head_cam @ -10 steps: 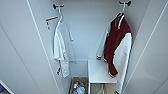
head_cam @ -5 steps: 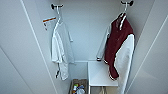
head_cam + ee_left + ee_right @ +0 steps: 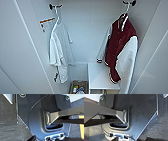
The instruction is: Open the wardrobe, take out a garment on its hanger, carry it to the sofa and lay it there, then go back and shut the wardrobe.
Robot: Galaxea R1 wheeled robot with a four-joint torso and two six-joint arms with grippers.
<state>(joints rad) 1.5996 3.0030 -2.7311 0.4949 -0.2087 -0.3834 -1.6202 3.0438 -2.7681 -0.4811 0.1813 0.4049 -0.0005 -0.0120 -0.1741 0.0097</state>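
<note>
Both grippers are open; both wrist views show the robot's own dark plate and jointed bar above a dark grey woven floor [image 3: 8,130]. Further out, the head view looks into the tall plain white wardrobe [image 3: 87,37], whose doors stand open at either side of the picture. Inside on the right, the dark red varsity jacket with white sleeves and striped dark cuffs [image 3: 120,47] hangs on a slim white plastic hanger [image 3: 126,11], whose hook rests over a dark peg [image 3: 130,3] at the top of the wardrobe. One white sleeve hangs down the outer side of the jacket, and its lower hem reaches down in front of a white shelf block [image 3: 100,75] at the bottom of the wardrobe. On the left, well apart from the jacket, a plain white short-sleeved shirt [image 3: 58,52] hangs from another dark peg [image 3: 53,6]. A white label with an orange strip [image 3: 46,25] sits on the inner wall just beside that shirt. Low down, between the shirt and the shelf block, lies a small brown box with colourful things inside [image 3: 78,88].
</note>
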